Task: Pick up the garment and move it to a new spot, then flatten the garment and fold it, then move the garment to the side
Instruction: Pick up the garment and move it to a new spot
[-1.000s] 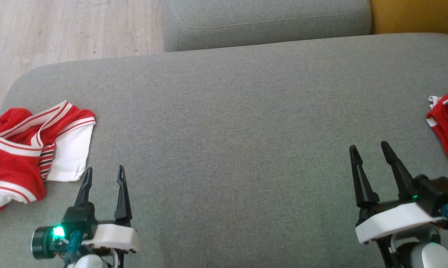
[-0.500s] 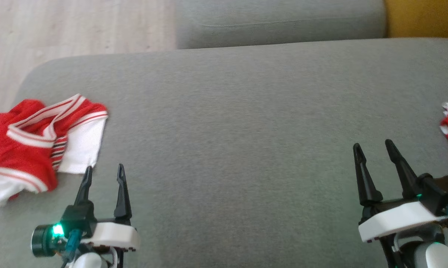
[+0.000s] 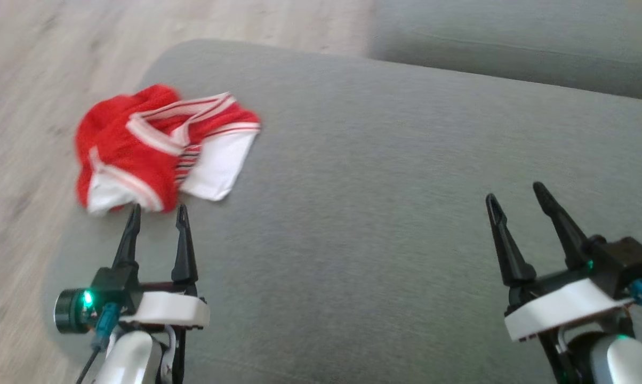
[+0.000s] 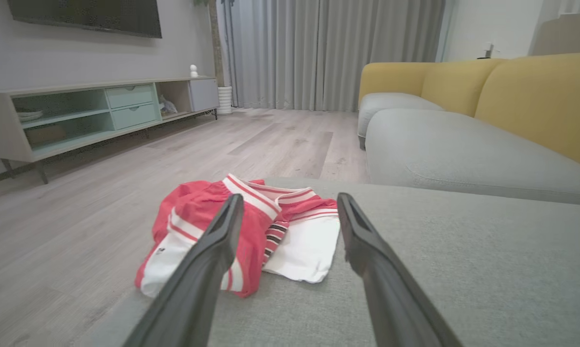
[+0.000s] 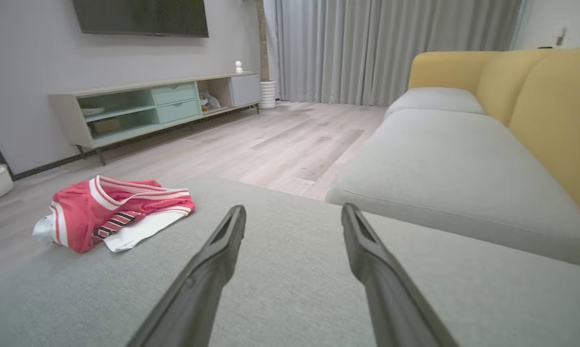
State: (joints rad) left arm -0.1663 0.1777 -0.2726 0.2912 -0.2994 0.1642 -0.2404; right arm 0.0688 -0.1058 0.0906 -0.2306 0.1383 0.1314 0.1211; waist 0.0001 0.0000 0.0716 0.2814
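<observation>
A crumpled red and white garment (image 3: 155, 149) lies on the far left corner of the grey ottoman (image 3: 385, 176). My left gripper (image 3: 158, 216) hovers open just short of its near edge, nothing between the fingers. In the left wrist view the garment (image 4: 251, 231) sits right ahead of the open fingers (image 4: 208, 260). My right gripper (image 3: 515, 197) is open and empty over the ottoman's right side, far from the garment (image 5: 112, 212), which the right wrist view shows off to the left.
The wooden floor (image 3: 43, 106) lies left of and beyond the ottoman. A grey sofa seat (image 3: 513, 48) with yellow backrest (image 4: 535, 96) stands behind it. A low TV cabinet (image 4: 78, 115) lines the left wall.
The head camera has swung left, so the garment now appears nearer the middle of the picture and the red cloth at the right edge has left the frame. Both grippers stay open.
</observation>
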